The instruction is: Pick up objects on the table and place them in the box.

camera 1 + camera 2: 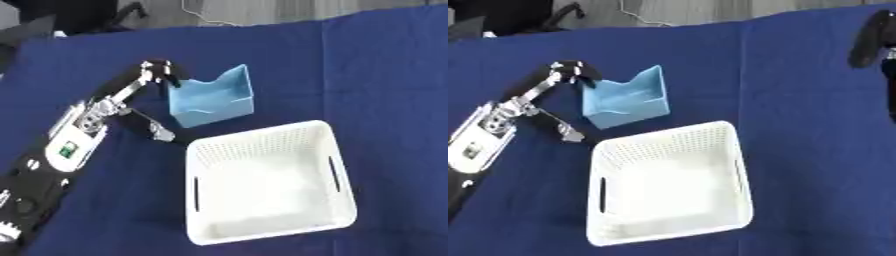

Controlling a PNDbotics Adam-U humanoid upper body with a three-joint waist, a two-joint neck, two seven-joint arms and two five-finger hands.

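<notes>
— Item one, the hand?

— We log the left hand point(157, 70) at about ten o'clock of the scene, its arm coming in from the lower left. Its fingers curl over the far left corner of the light blue open box point(213, 97); we record it as only touching that corner.

— The other hand?

— We see only a dark shape point(870, 37) at two o'clock in the right eye view; we cannot tell its fingers.

— Item two, placement?

— We list the blue box on the dark blue tablecloth point(376, 70), just beside the white perforated basket point(267, 182), at its eleven o'clock, not inside it.
</notes>
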